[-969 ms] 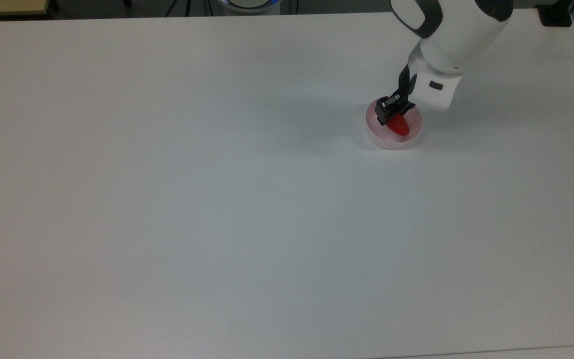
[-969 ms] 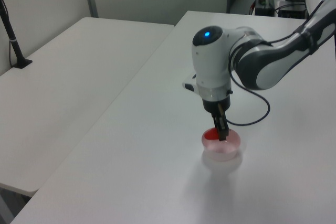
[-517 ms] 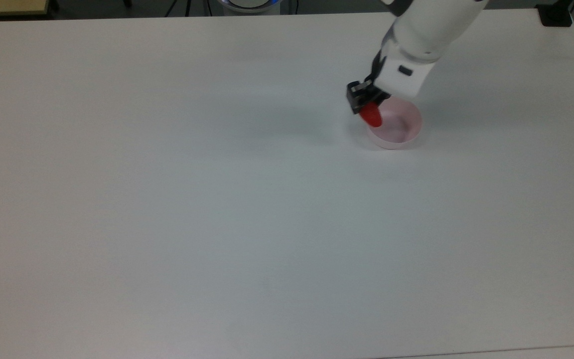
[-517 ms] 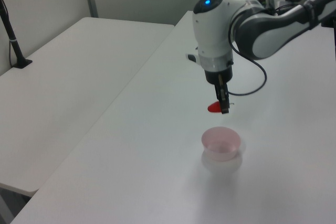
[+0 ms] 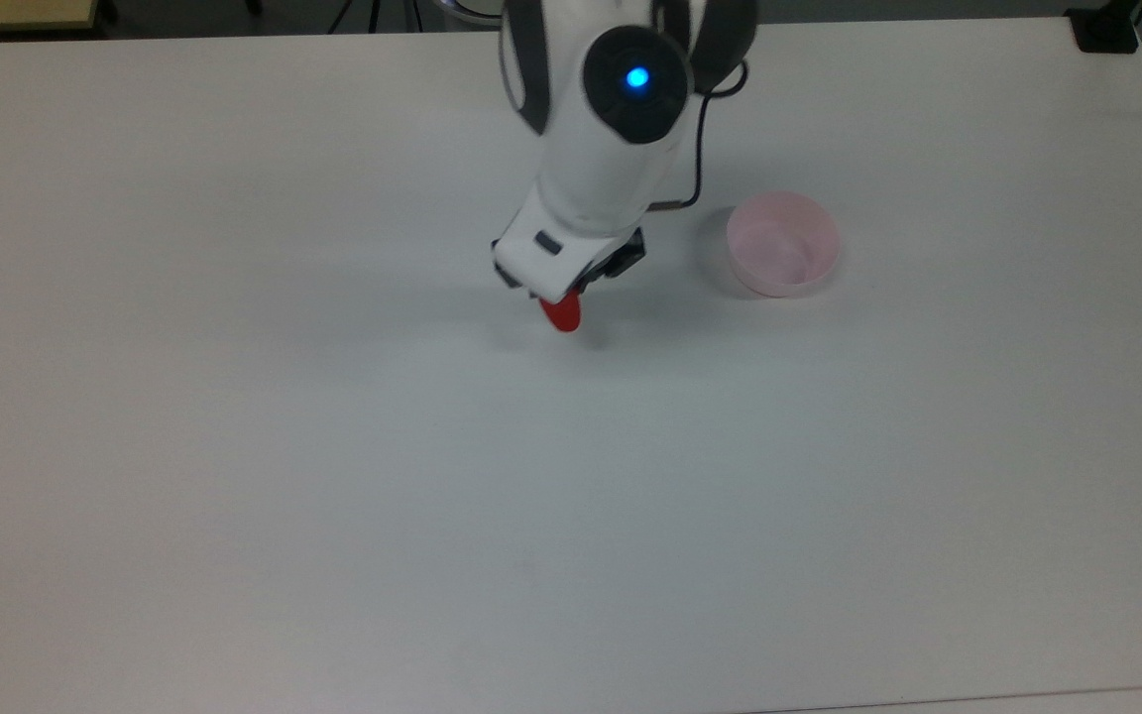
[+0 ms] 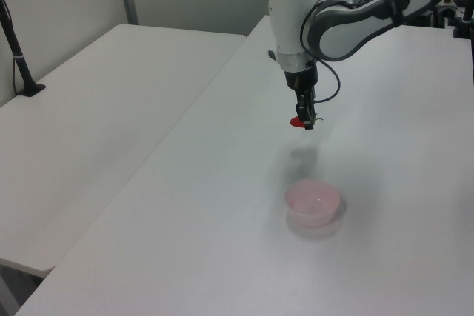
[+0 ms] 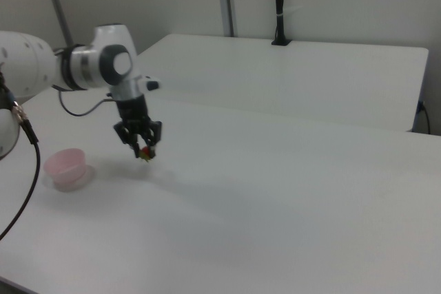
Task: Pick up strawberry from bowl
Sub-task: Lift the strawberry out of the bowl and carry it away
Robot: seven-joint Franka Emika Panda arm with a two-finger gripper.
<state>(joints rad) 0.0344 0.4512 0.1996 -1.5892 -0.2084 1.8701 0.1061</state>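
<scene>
The red strawberry (image 5: 563,313) hangs above the white table, held at its stem end by my gripper (image 5: 571,294), which is shut on it. The arm's white wrist hides the fingers in the top view. In the left view the strawberry (image 6: 297,121) sits between the dark fingers of the gripper (image 6: 304,122), clear of the tabletop. The right view has the gripper (image 7: 142,149) pointing down with the strawberry (image 7: 145,153) at its tip. The pale pink bowl (image 5: 782,244) stands empty on the table, to the right of the gripper in the top view; it is also seen as the bowl (image 6: 313,202) and the bowl (image 7: 65,165).
A wide white table (image 5: 333,496) carries the bowl and nothing else. A second white table (image 6: 81,101) stands beside it on the left view's left. A black post (image 6: 18,57) rises from that table. The arm's cable (image 5: 698,149) loops near the wrist.
The gripper lifted the strawberry out of the bowl and carried it leftward in the top view, well away from the bowl. The bowl stayed in place, now empty.
</scene>
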